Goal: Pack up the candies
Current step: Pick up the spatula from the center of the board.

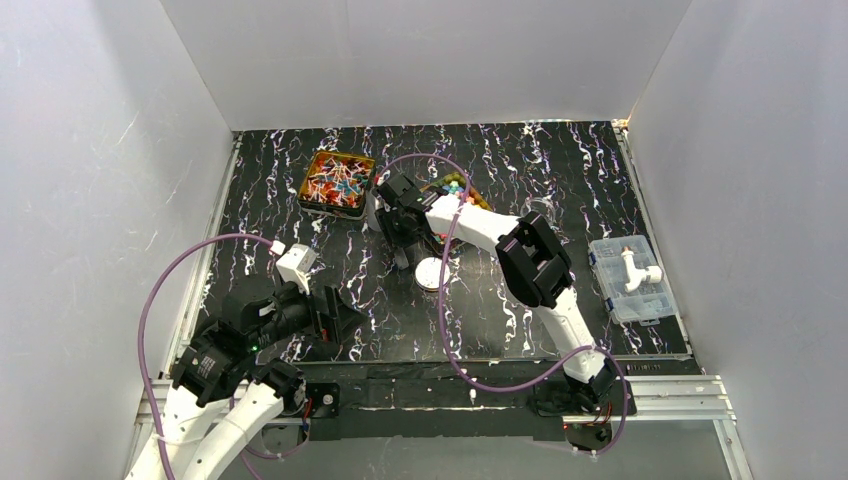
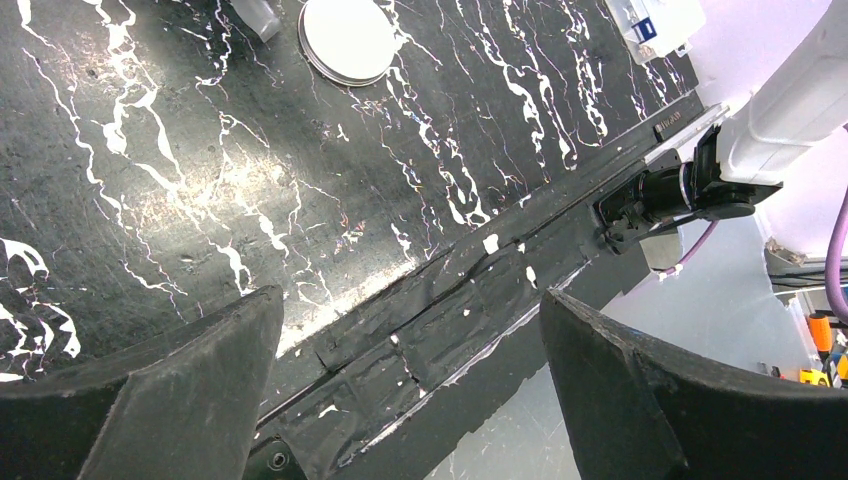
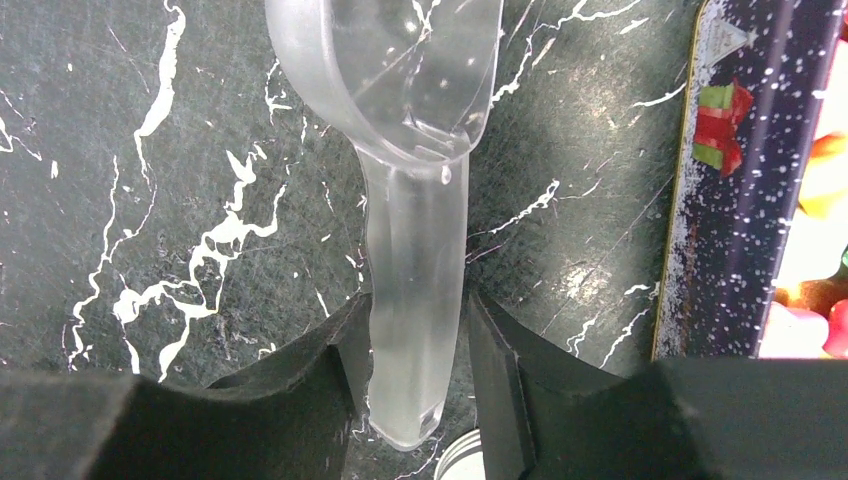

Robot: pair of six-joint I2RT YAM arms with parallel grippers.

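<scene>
A gold tin (image 1: 337, 181) at the back holds red, orange and blue lollipops (image 1: 335, 188). A second tin (image 3: 730, 200), partly behind my right arm, holds round candies (image 3: 815, 320) in mixed colours. A clear plastic scoop (image 3: 415, 260) lies on the table beside it, bowl away from me. My right gripper (image 3: 418, 312) straddles the scoop's handle, jaws close on both sides, the left finger against it and a thin gap on the right. My left gripper (image 2: 410, 350) hangs wide open over the table's near edge, with nothing between its fingers.
A white round lid (image 1: 430, 273) lies flat just in front of the right gripper. A ribbed white rim (image 3: 465, 460) shows under the right fingers. A clear compartment box (image 1: 630, 278) with a white part sits at the right. White walls enclose the table.
</scene>
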